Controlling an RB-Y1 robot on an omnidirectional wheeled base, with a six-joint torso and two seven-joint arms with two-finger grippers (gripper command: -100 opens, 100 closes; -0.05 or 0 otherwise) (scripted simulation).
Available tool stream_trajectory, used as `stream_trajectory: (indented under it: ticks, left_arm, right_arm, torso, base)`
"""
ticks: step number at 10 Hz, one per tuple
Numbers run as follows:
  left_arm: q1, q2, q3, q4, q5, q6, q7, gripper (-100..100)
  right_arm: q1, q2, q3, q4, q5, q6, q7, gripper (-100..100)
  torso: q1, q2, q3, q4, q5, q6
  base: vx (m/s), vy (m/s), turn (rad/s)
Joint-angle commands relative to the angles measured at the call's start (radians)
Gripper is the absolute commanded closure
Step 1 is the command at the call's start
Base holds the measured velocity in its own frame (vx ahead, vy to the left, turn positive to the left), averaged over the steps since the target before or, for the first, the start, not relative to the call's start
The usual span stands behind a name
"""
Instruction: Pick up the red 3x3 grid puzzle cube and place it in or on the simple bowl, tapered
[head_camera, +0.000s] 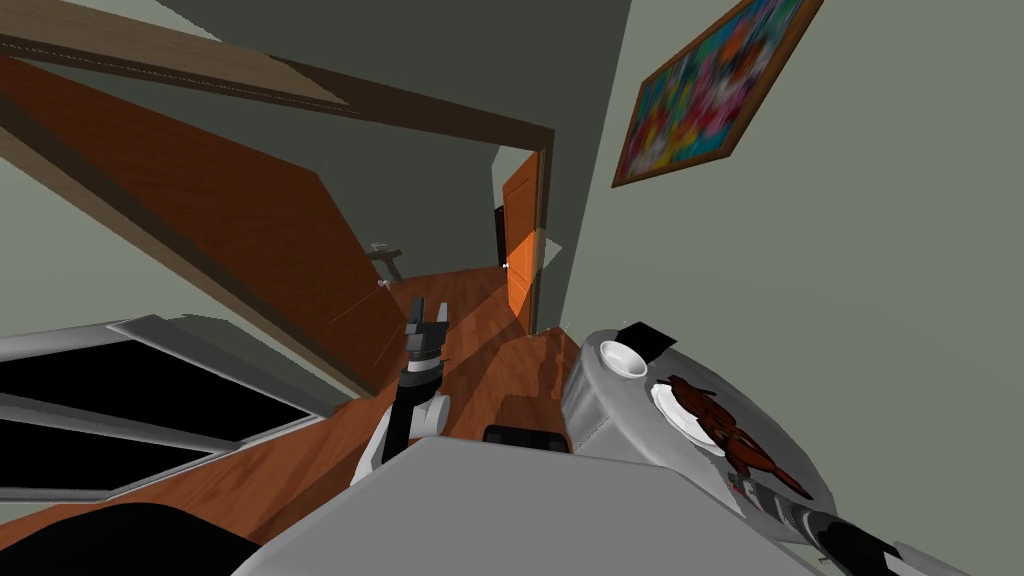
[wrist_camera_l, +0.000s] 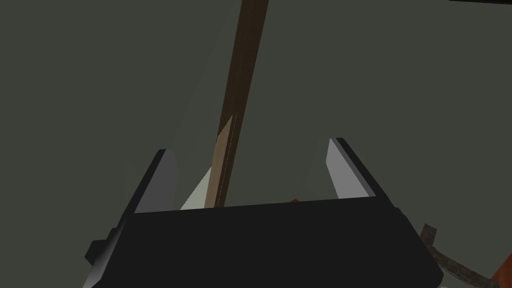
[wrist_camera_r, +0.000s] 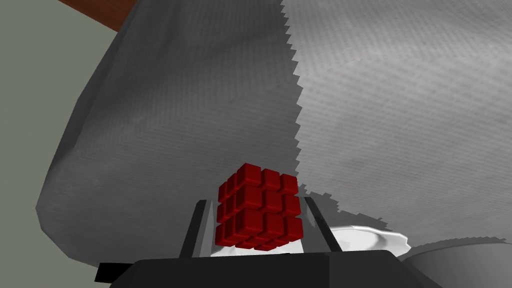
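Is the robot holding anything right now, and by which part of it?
Yes: the right gripper holds the red puzzle cube, its two fingers pressing the cube's opposite side faces. The left gripper is open and empty.

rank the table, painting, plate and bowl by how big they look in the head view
1. table, grey and round
2. painting, cut off at the top edge, so close to the table
3. plate, partly hidden under a brown figure
4. bowl
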Motion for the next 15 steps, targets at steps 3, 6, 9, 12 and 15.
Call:
stream_trajectory:
  ticks: [3, 6, 9, 12, 15]
  left_arm:
    - [0.000, 0.000, 0.000, 0.000, 0.000, 0.000, 0.000, 0]
    - [0.000, 0.000, 0.000, 0.000, 0.000, 0.000, 0.000, 0]
    - [0.000, 0.000, 0.000, 0.000, 0.000, 0.000, 0.000, 0]
    - [0.000, 0.000, 0.000, 0.000, 0.000, 0.000, 0.000, 0]
    - [0.000, 0.000, 0.000, 0.000, 0.000, 0.000, 0.000, 0]
  right_arm:
    - [0.095, -0.034, -0.082, -0.121, 0.032, 0.042, 0.027, 100]
    - [0.157, -0.049, -0.132, -0.213, 0.048, 0.058, 0.038, 100]
    - [0.247, -0.079, -0.215, -0.306, 0.079, 0.092, 0.061, 100]
    - [0.299, -0.094, -0.256, -0.392, 0.095, 0.108, 0.072, 100]
    - [0.262, -0.129, -0.255, -0.384, 0.083, 0.113, 0.070, 100]
  torso:
    - [0.000, 0.000, 0.000, 0.000, 0.000, 0.000]
    - [0.001, -0.002, -0.001, 0.000, 0.002, 0.000]
    - [0.003, -0.001, 0.000, 0.001, 0.002, -0.002]
    - [0.004, -0.001, 0.000, 0.001, 0.004, -0.002]
    - [0.004, 0.002, 0.001, 0.001, 0.004, -0.002]
  base:
    - [0.054, -0.009, -0.064]
    - [0.079, -0.005, -0.062]
    - [0.061, 0.004, -0.062]
    - [0.062, -0.002, -0.056]
    - [0.001, 0.010, 0.014]
